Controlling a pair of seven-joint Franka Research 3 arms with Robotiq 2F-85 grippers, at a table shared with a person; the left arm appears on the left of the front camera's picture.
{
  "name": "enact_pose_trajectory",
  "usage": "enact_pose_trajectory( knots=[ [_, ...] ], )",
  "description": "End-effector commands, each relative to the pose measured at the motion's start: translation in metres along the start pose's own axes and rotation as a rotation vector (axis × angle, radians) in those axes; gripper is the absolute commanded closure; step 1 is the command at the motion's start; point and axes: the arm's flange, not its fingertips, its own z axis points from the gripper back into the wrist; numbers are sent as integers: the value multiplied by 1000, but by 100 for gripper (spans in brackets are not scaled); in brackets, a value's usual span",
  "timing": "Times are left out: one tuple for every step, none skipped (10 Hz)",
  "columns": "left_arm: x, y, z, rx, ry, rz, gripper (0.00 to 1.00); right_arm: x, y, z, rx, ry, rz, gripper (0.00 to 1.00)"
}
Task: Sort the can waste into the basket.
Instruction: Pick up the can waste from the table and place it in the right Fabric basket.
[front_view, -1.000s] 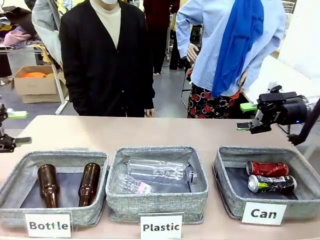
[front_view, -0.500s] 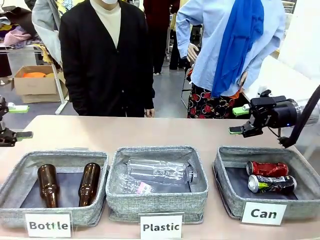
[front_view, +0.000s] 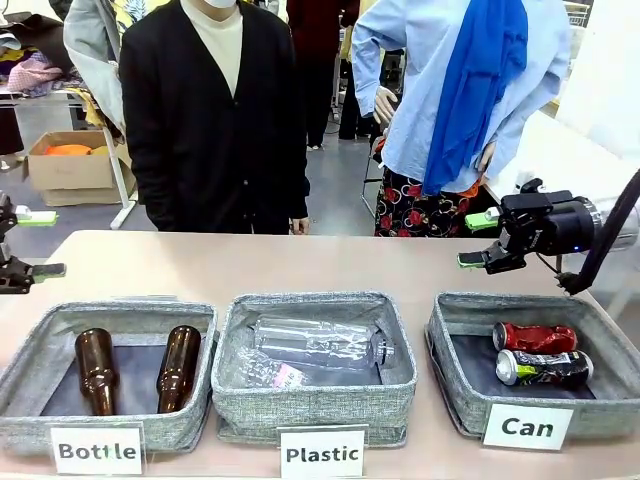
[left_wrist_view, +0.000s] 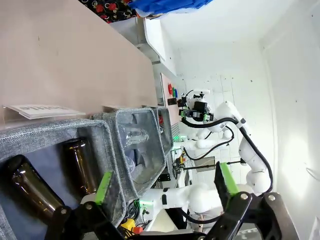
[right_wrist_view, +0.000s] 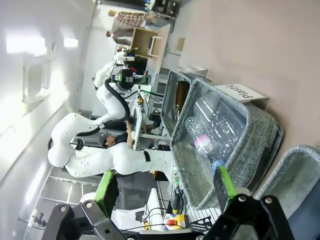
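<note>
Two crushed cans lie side by side in the grey basket (front_view: 462, 400) labelled "Can" at the front right: a red can (front_view: 535, 337) behind a black can (front_view: 545, 367) with silver print. My right gripper (front_view: 477, 240) hovers open and empty above the basket's far left corner, with its fingers pointing left. In its own wrist view, my right gripper (right_wrist_view: 165, 184) holds nothing, and a corner of the basket (right_wrist_view: 296, 170) shows at the lower right. My left gripper (front_view: 40, 243) is open and empty at the table's far left edge. Nothing sits between the spread fingers of my left gripper (left_wrist_view: 165, 182).
A "Plastic" bin (front_view: 232, 400) with clear bottles (front_view: 320, 345) stands in the middle. A "Bottle" bin (front_view: 25, 425) with two brown bottles (front_view: 178, 365) is at the left. A person in a black cardigan (front_view: 210, 120) stands at the far edge. Bare tabletop (front_view: 300, 262) lies beyond the bins.
My right gripper has shifted a little to the left, staying open above the table. My left gripper has edged slightly. The cans have not moved.
</note>
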Motion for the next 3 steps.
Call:
enact_pose_trajectory(
  knots=[
    [-1,-3,1,-5,3,9,0,4,2,0,13,-2,15,0],
    [-1,-3,1,-5,3,9,0,4,2,0,13,-2,15,0],
    [-1,-3,1,-5,3,9,0,4,2,0,13,-2,15,0]
  ],
)
